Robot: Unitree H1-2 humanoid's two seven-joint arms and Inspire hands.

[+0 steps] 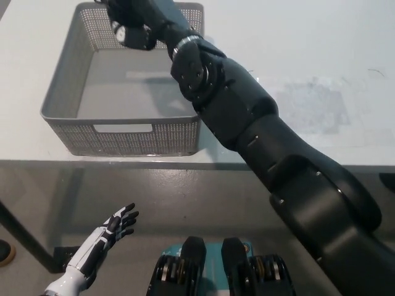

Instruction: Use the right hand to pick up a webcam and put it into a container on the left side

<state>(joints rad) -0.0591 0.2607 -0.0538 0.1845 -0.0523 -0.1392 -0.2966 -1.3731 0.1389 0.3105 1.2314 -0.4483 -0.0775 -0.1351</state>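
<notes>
My black right hand hangs over the far part of the grey mesh basket, which stands on the left of the white table. Its fingers are curled around a small dark rounded thing, the webcam, which is hard to tell apart from the black hand. The black arm runs diagonally from the bottom right across the basket's right rim and hides that corner. The visible part of the basket's floor holds nothing. My white left hand rests low at the lower left, below the table's edge, fingers apart and holding nothing.
The table's front edge runs across the middle of the picture, with grey floor below it. A scuffed patch marks the tabletop to the right of the arm. A dark table leg slants at the lower left.
</notes>
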